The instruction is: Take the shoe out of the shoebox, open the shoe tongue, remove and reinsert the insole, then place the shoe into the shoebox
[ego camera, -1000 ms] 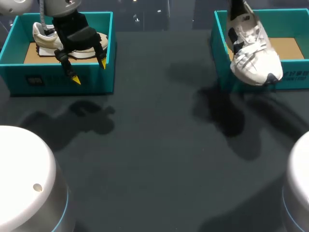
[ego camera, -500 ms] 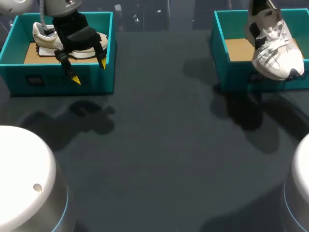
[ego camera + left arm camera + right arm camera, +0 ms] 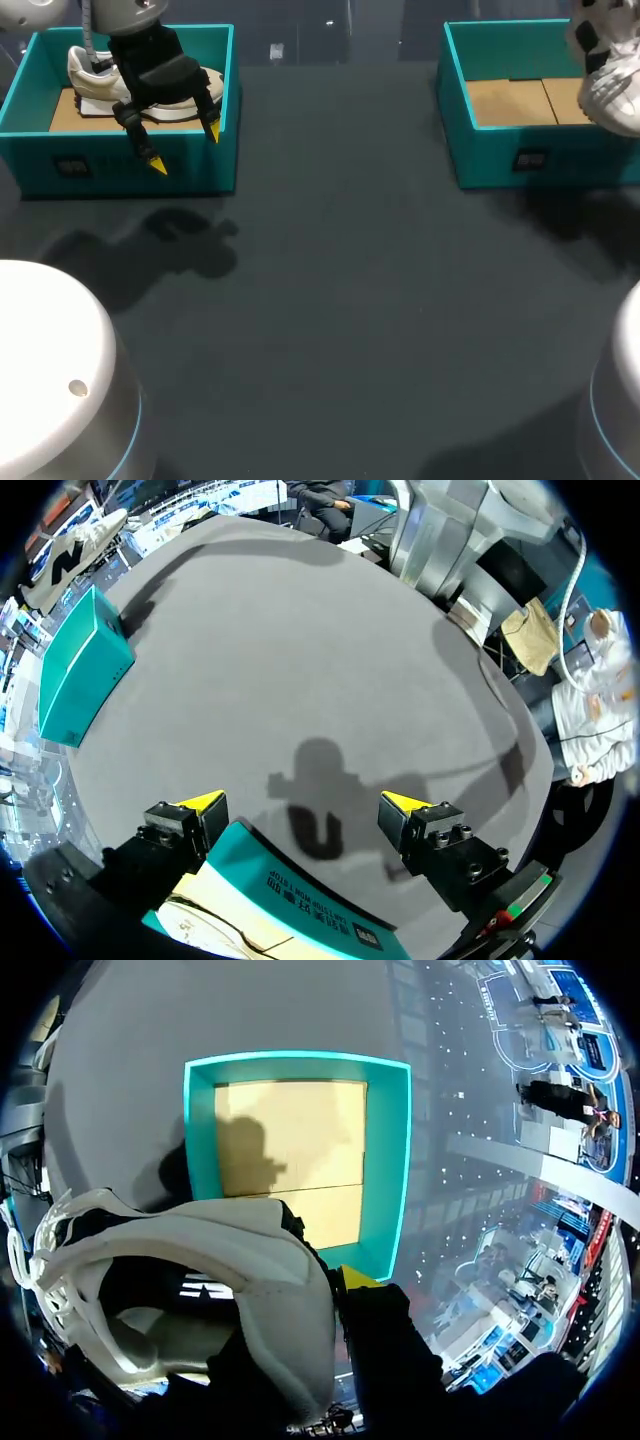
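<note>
Shoe is out! My right end effector is clenched on the white shoe at its heel collar. One yellow tip shows outside the collar and the other is hidden, so I judge the grip from the shoe hanging clear. It hangs above the right box, toward that box's two o'clock corner, and the box shows only its bare cardboard floor.

By my reckoning, all but the last step is done. Only putting the shoe back is left.

My left end effector is released, its fingers spread above the front wall of the left box at the bench's ten o'clock. The beige shoe lies inside, untouched.

The count: two boxes, two shoes, two end effectors.
</note>
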Motion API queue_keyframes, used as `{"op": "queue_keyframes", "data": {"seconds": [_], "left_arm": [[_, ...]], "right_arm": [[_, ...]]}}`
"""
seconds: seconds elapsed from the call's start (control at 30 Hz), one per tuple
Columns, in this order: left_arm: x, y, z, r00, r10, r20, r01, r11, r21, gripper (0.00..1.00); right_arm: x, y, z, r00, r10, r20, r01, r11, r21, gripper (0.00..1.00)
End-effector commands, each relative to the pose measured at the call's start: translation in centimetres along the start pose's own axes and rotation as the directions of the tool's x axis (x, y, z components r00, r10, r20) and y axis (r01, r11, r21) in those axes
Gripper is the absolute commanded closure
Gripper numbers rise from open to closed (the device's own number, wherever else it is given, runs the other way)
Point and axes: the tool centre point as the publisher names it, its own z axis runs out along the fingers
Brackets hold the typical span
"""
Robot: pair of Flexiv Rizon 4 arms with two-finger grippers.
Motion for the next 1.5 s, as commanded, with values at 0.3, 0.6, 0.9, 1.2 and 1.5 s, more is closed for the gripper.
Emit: {"op": "queue_keyframes", "data": {"seconds": [0.3,0.6,0.9,1.2,1.5], "left_arm": [[0.2,0.0,0.0,1.000,0.001,0.002,-0.001,1.000,-0.003,0.00],[0.2,0.0,0.0,1.000,0.001,0.002,-0.001,1.000,-0.003,0.00],[0.2,0.0,0.0,1.000,0.001,0.002,-0.001,1.000,-0.003,0.00],[0.2,0.0,0.0,1.000,0.001,0.002,-0.001,1.000,-0.003,0.00],[0.2,0.0,0.0,1.000,0.001,0.002,-0.001,1.000,-0.003,0.00]], "right_arm": [[-2.3,-3.5,3.8,0.998,-0.053,0.028,0.054,0.997,-0.046,1.00],[-0.2,-8.0,6.5,0.906,0.415,-0.081,-0.415,0.910,0.011,1.00],[0.3,-10.6,6.5,0.679,0.702,-0.216,-0.693,0.709,0.127,1.00],[1.0,-10.7,6.3,0.414,0.860,-0.299,-0.836,0.489,0.250,1.00],[2.2,-10.7,6.3,0.300,0.906,-0.298,-0.885,0.381,0.267,1.00]]}}
